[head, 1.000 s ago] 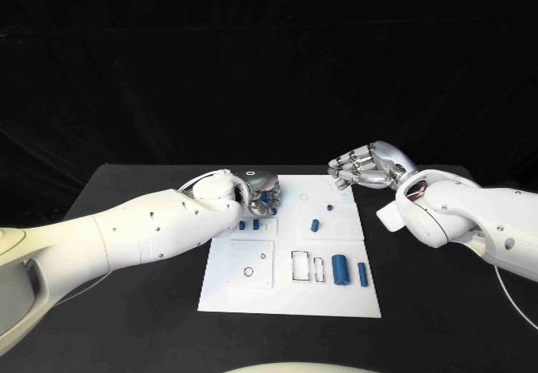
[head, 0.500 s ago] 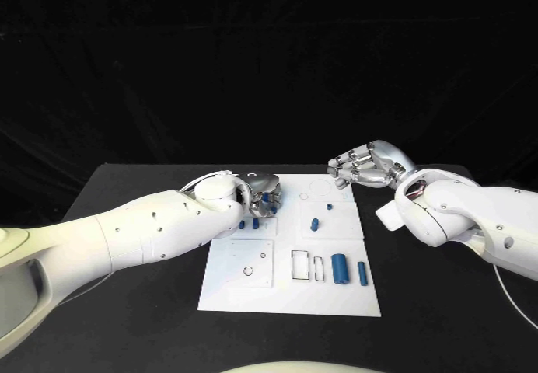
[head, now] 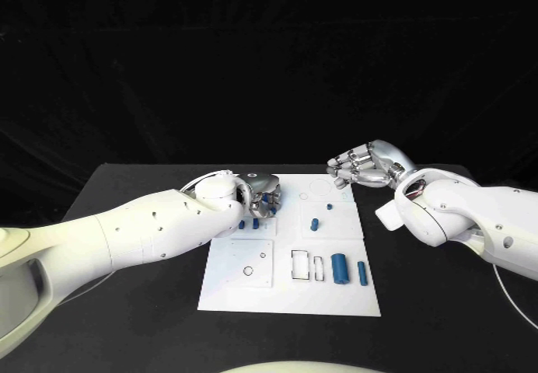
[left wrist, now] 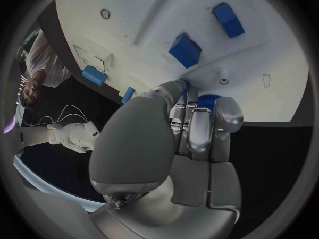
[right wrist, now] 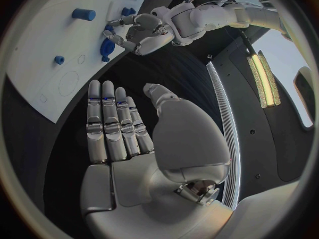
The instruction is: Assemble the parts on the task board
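Black table (head: 134,194) under a dark backdrop in the head view, carrying the white task board (head: 291,295) at centre. Left hand (head: 260,198) curled low over the board's upper left corner, apparently pinching a small blue part. Right hand (head: 361,169) raised off the board's upper right corner, holding nothing. Two blue cylinders (head: 339,269) lying at the board's lower right, well apart from both hands.

Left wrist view: fingertips closed round the held part (left wrist: 207,97), mostly hidden, just above the board surface. Two blue blocks (left wrist: 185,50) standing near, beyond the fingertips.

Right wrist view: fingers straight, thumb apart, palm bare. Left hand and its blue piece visible at upper left over the board.

Likely trouble: a shallow pinch letting the held part tilt or slip while being pressed home; a misjudged seat, since the fingers hide the target; curled fingers knocking the neighbouring blocks; the board sliding under a sideways push, with the right hand not steadying it.
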Motion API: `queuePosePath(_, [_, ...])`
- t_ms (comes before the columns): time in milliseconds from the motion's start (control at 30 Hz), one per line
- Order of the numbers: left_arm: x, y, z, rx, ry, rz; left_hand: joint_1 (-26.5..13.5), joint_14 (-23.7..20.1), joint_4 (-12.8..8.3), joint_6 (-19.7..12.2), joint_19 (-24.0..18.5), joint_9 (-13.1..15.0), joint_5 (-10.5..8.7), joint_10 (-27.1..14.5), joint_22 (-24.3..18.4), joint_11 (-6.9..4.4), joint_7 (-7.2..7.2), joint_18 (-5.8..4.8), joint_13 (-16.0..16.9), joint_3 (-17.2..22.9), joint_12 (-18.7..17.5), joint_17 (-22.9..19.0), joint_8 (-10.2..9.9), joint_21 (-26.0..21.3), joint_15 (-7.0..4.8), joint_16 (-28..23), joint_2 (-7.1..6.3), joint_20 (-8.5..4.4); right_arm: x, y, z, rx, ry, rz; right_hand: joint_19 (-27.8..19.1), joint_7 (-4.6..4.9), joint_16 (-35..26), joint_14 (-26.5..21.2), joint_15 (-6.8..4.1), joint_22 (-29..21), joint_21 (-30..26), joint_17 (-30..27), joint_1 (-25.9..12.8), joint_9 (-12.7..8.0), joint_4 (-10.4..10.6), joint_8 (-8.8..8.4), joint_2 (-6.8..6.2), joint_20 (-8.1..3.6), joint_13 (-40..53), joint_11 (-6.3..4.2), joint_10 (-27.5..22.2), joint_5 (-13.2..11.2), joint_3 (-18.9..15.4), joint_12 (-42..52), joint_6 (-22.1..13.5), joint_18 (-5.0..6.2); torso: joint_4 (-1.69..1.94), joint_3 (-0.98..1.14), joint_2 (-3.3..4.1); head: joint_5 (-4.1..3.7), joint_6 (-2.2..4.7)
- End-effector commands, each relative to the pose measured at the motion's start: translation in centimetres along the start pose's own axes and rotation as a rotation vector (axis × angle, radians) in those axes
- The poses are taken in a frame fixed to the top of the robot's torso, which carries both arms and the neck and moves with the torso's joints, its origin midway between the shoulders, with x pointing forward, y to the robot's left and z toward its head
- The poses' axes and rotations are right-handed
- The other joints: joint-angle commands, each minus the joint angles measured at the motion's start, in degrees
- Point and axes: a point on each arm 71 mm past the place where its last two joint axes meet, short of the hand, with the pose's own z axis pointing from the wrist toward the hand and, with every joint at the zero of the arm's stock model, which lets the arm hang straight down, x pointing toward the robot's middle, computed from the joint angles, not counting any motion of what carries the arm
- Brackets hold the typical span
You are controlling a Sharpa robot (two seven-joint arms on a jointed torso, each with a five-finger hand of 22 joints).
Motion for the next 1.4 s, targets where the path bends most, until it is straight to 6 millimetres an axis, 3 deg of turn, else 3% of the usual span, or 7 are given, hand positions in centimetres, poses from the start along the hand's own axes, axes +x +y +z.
queuePosePath(33, [0.3,-0.1,0.0,0.009,0.027,-0.007,0.1,0.0,-0.4,0.9,0.1,-0.1,-0.02,1.1,0.2,-0.19,0.01,-1.05,-0.1,0.6,-0.4,0.1,0.0,0.4,-0.47,0.3,0.84,-0.37,0.2,0.1,0.0,-0.012,0.015,-0.002,-0.1,-0.07,-0.1,-0.4,0.09,0.0,-0.3,0.0,-0.2,0.1,-0.1,-0.14,0.08,0.12,-0.1,0.05,-0.5,0.1,-0.2,0.2,-0.4,0.26,-0.02,0.01,-0.02,0.04,0.0])
queuePosePath(100, [0.2,-0.1,0.0,0.008,0.021,-0.009,-0.2,0.0,-0.6,1.5,0.1,-0.1,-1.15,1.9,0.4,-0.27,0.01,-1.08,-0.1,1.0,-0.9,0.0,0.0,0.6,-0.56,0.4,1.29,-0.5,0.2,0.1,0.0,-0.012,0.015,-0.002,-0.1,-0.07,-0.1,-0.4,0.09,0.0,-0.3,0.0,-0.2,0.1,-0.1,-0.14,0.08,0.12,-0.1,0.05,-0.5,0.1,-0.2,0.2,-0.4,0.26,0.0,0.01,-0.02,0.01,0.02])
queuePosePath(300, [0.1,-0.1,0.0,0.005,0.006,-0.017,-0.3,0.0,-1.1,1.8,0.0,-0.3,-1.51,2.3,0.5,-0.2,0.11,-1.1,-0.2,1.7,-1.8,0.0,-0.4,0.7,-0.54,0.5,1.7,-0.55,0.2,0.1,0.0,-0.012,0.014,-0.002,-0.1,-0.07,-0.1,-0.4,0.09,0.0,-0.3,0.0,-0.2,0.1,-0.1,-0.14,0.08,0.12,-0.1,0.05,-0.5,0.1,-0.2,0.2,-0.4,0.26,0.0,0.0,-0.01,-0.07,0.14])
queuePosePath(900, [-1.4,0.5,-1.6,0.02,-0.089,-0.073,-0.6,0.0,-2.6,1.8,0.5,-0.9,-1.51,2.8,1.4,0.18,0.59,-1.27,-0.5,2.8,-3.7,-0.3,-1.4,1.4,-0.28,0.8,0.67,-0.43,0.1,0.0,0.0,-0.012,0.011,-0.003,-0.1,-0.07,-0.1,-0.4,0.09,0.0,-0.3,0.0,-0.2,0.1,-0.1,-0.14,0.08,0.12,-0.1,0.05,-0.5,0.1,-0.2,0.2,-0.4,0.26,0.24,0.03,-0.13,-0.19,0.77])
queuePosePath(1400, [-2.4,3.3,-3.9,-0.045,-0.086,-0.104,-1.2,0.1,-2.7,2.2,0.7,-1.0,-1.55,3.4,1.7,0.11,0.53,-1.32,-0.5,2.9,-4.1,-0.5,-1.6,1.7,-0.29,0.9,0.28,-0.38,-0.1,-0.1,0.0,-0.008,0.008,-0.004,-0.1,-0.07,-0.1,-0.4,0.09,0.0,-0.3,0.0,-0.2,0.1,-0.1,-0.14,0.08,0.12,-0.1,0.05,-0.5,0.1,-0.2,0.2,-0.4,0.26,0.26,0.01,-0.08,-0.15,1.09])
